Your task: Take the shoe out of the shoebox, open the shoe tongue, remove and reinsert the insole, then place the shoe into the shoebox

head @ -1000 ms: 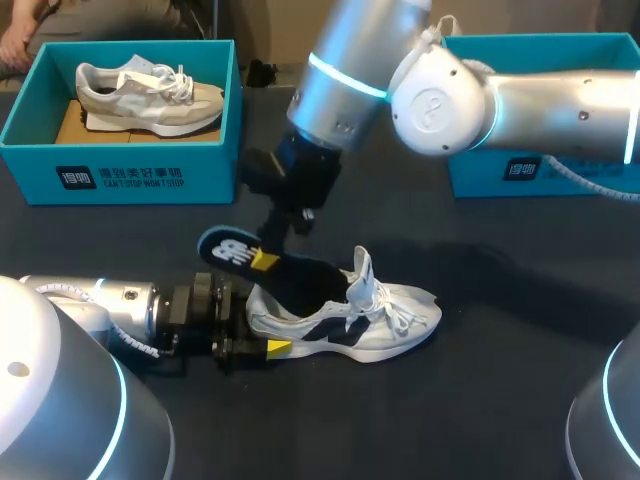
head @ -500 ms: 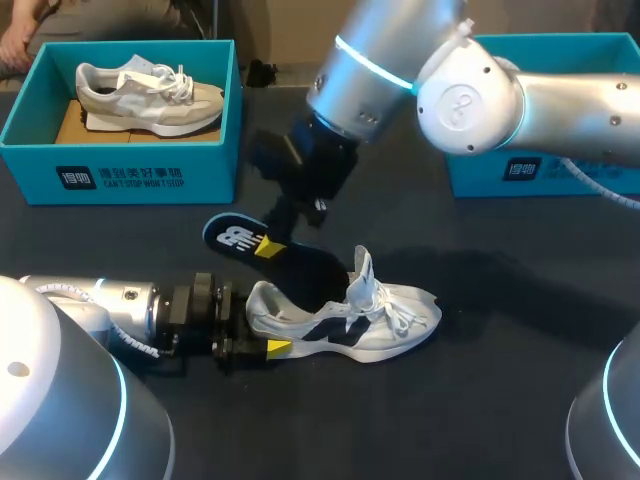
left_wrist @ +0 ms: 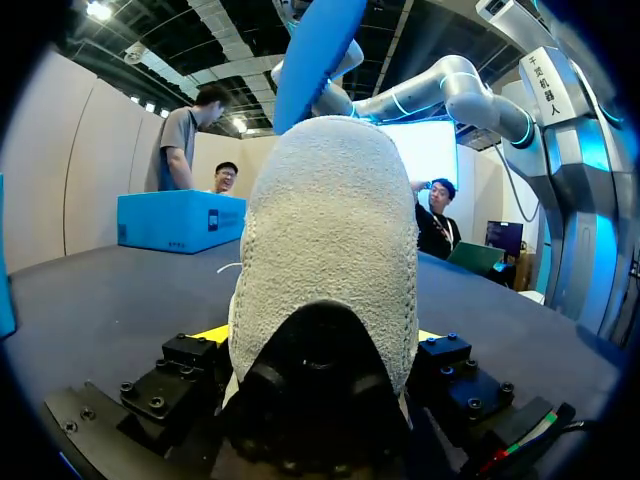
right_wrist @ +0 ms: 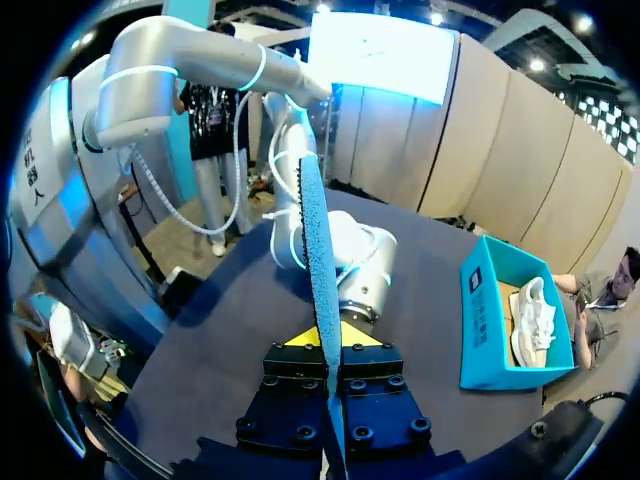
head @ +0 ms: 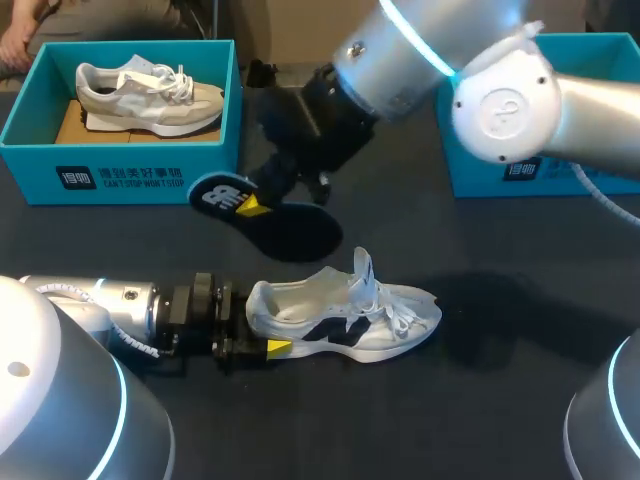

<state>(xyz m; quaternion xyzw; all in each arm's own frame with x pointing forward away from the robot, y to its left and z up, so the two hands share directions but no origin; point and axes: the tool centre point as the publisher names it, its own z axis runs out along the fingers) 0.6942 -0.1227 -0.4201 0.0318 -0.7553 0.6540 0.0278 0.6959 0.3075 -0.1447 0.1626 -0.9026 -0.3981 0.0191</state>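
Right gripper (head: pixel 252 205) is pinching the insole (head: pixel 290 225) near its heel end, fingers pressed on both faces. From the right wrist the insole is showing edge-on between the yellow tips. It's hanging in the air, fully clear of the shoe (head: pixel 340 320).

Left gripper (head: pixel 262 335) is clamping the shoe's heel from both sides. The shoe is sitting sole-down on the table (head: pixel 480 400).

The relation I'm watching:
- The shoe's long axis is running away from the left gripper, heel at the fingers and toe pointing toward my right.
- The insole is floating above and beyond the shoe's heel, on the far side from me.
- Its free toe end is aiming roughly toward the raised tongue (head: pixel 362 275), skewed off the shoe's axis.

The way I'm reading it, reinsertion is the right arm's job and the left is just anchoring. I'm expecting to swing the insole in line with the shoe and tip the toe end down. It should then be sliding in under the tongue.

The right shoebox (head: pixel 520 170) is sitting well behind the shoe.
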